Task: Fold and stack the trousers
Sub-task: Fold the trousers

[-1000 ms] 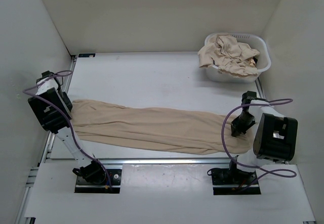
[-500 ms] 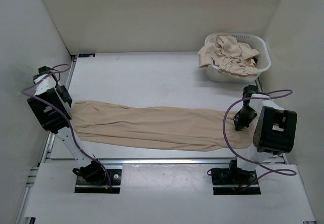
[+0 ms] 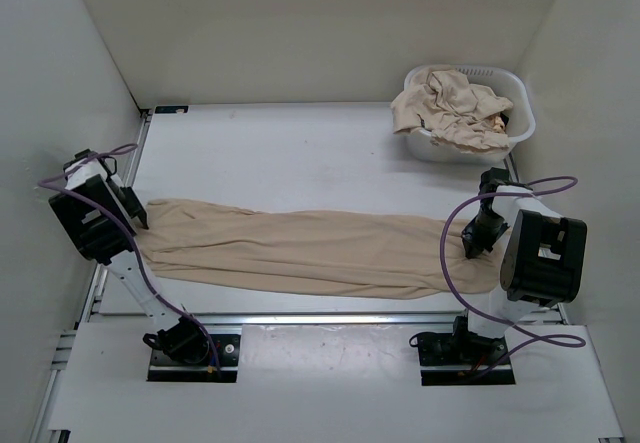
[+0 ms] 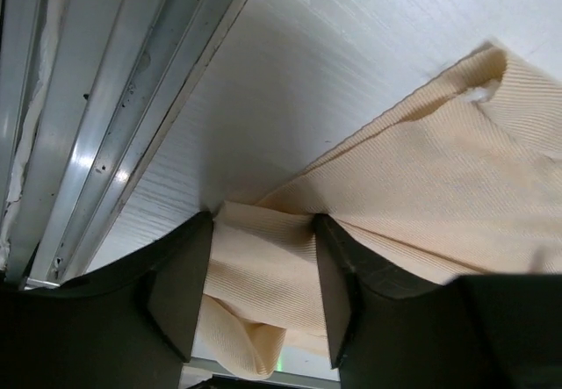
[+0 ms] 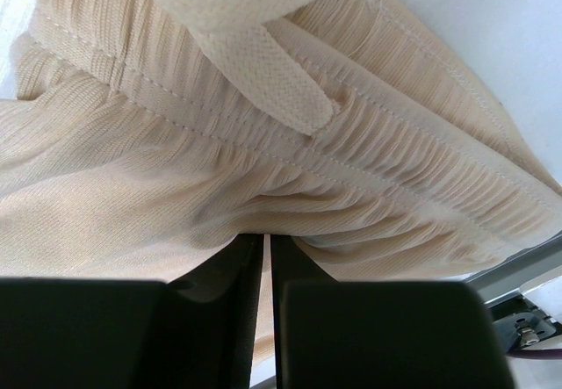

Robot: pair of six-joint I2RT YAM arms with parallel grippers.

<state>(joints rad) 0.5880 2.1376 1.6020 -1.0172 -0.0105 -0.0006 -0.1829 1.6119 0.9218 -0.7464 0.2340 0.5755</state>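
The beige trousers (image 3: 300,253) lie stretched flat across the table, leg ends at the left and waistband at the right. My left gripper (image 3: 137,215) is at the leg ends. In the left wrist view its jaws (image 4: 263,224) stand apart, with a loose fold of trousers (image 4: 439,169) lying between the fingers (image 4: 180,292). My right gripper (image 3: 472,245) is at the waist end. In the right wrist view it (image 5: 267,236) is shut, pinching the gathered cloth (image 5: 219,161) just below the elastic waistband, where a pale drawstring (image 5: 263,64) lies.
A white slotted laundry basket (image 3: 521,123) stands at the back right with more beige clothes (image 3: 450,108) heaped in it. A metal rail (image 4: 105,126) runs along the table's left edge, close to the left gripper. White walls enclose the table.
The right gripper has moved a little away from the near edge with the waistband, pulling the trousers straighter. The left gripper has drifted slightly right.
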